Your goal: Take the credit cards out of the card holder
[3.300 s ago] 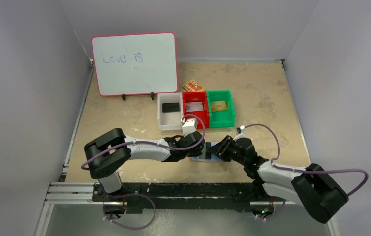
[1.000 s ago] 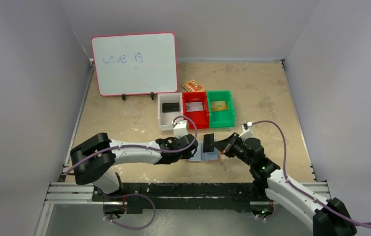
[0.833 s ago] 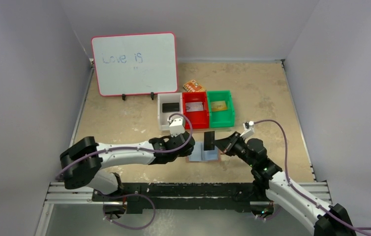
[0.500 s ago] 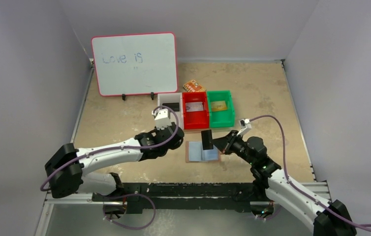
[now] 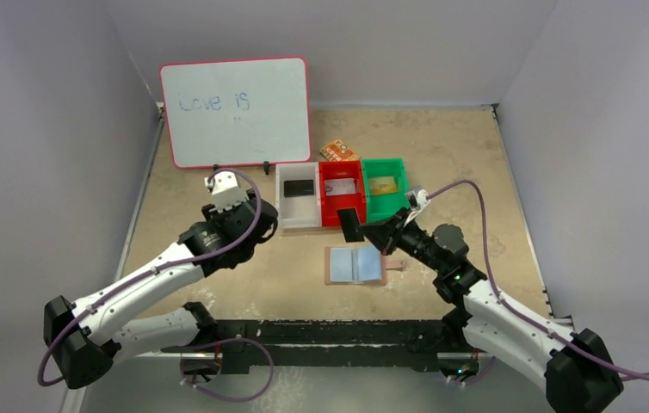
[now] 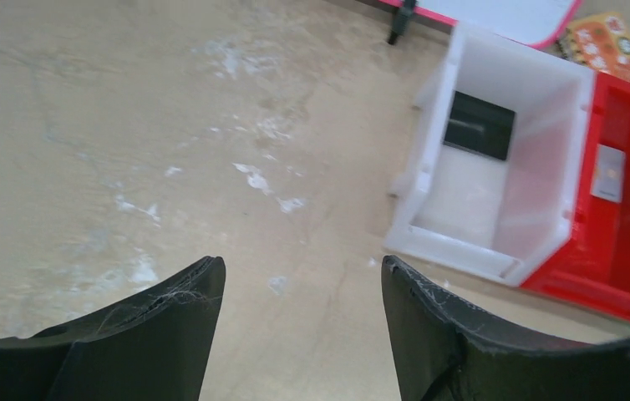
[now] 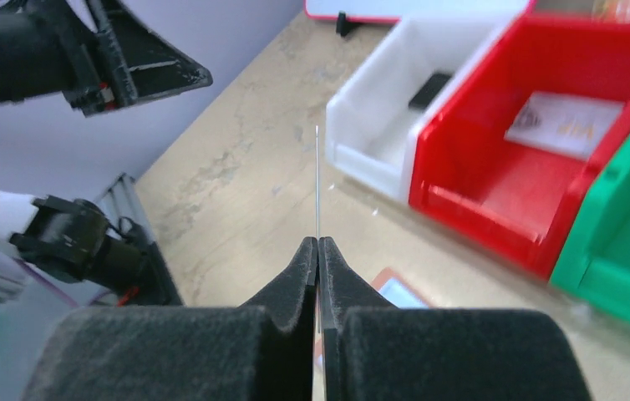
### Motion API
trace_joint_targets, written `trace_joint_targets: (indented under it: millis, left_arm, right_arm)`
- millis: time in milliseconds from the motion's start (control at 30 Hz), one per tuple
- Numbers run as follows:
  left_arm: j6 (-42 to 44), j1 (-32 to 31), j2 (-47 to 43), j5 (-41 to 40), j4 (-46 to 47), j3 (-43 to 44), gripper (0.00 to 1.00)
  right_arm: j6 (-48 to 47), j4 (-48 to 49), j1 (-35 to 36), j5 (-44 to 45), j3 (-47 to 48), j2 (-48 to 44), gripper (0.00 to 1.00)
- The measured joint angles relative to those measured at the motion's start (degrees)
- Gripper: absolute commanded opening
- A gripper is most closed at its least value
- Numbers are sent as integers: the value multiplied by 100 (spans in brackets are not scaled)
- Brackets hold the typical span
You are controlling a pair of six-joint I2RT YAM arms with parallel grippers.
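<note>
The card holder (image 5: 355,265) lies open and flat on the table, pale blue inside with a tan rim; a corner of it (image 7: 399,292) shows under my right fingers. My right gripper (image 5: 373,234) (image 7: 318,242) is shut on a black credit card (image 5: 350,224), held above the table in front of the red bin and seen edge-on (image 7: 317,180) in the right wrist view. My left gripper (image 5: 259,222) (image 6: 302,267) is open with nothing between its fingers, over bare table left of the white bin, well apart from the holder.
Three bins stand in a row behind the holder: white (image 5: 285,205) (image 6: 429,188) with a black card (image 5: 299,187), red (image 5: 341,211) (image 7: 495,217) with a white card (image 5: 344,185), green (image 5: 387,209) with a yellowish card. An orange packet (image 5: 339,151) and a whiteboard (image 5: 235,112) sit further back.
My left arm has drawn back to the left, away from the holder, and its jaws have opened. My right gripper has carried the black card up and back toward the bins.
</note>
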Motion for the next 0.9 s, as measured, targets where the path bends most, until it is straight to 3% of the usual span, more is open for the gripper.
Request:
trace_joint_targets:
  millis: [233,500,900]
  left_arm:
    - [667,920,417,-42,-356,404,70]
    - [1333,2592,44,332,-151,282,69]
    - [1368,2667,-389,256,-179,212,68]
  right_arm:
    - [-1978,33,632,114,730,282,0]
    - [-3958,-612,1235,616,2269,1659,0]
    - [-5766,-1231,1268,1067,3716,3499,0]
